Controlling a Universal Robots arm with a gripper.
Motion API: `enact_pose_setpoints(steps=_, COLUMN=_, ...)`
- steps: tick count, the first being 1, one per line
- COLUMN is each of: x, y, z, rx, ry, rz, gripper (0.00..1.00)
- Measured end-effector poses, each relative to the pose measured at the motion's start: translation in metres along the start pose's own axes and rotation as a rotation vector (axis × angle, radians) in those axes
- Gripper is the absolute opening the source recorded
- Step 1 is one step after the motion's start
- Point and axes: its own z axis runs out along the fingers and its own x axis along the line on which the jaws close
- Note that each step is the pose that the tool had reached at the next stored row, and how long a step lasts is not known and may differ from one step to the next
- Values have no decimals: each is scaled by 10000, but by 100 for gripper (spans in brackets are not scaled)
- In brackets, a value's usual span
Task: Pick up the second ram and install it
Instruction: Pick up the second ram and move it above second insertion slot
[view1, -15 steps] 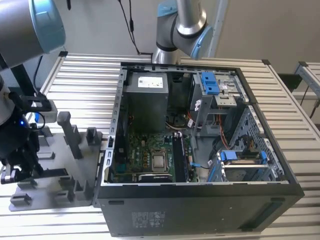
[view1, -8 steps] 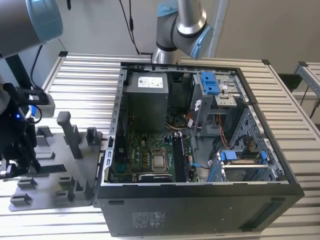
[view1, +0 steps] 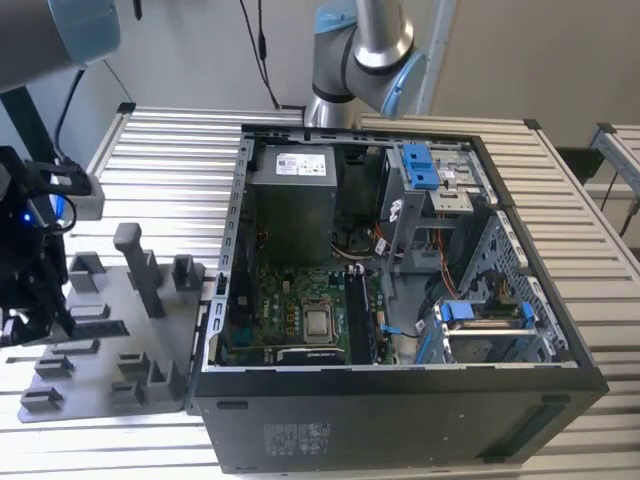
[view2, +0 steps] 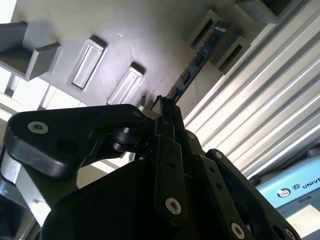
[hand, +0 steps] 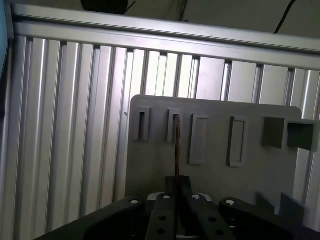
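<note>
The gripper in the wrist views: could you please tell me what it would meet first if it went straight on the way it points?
Most likely the grey tray directly ahead of the gripper; the memory stick standing on edge in it is already clamped between the fingers.

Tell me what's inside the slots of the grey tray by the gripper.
One slot holds a thin dark memory stick on edge, its near end clamped by the gripper. Neighbouring slots of the grey tray look empty. The stick's bottom edge is hidden in its slot.
</note>
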Motion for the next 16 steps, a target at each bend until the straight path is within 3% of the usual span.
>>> enact_pose_setpoints(steps=10, x=-2, y=6, z=-69, rx=4, ry=-3, rz=16, gripper=14)
enact_pose_setpoints(steps=16, x=-4, y=8, z=-133, rx=15, ry=-64, rz=159, gripper=14)
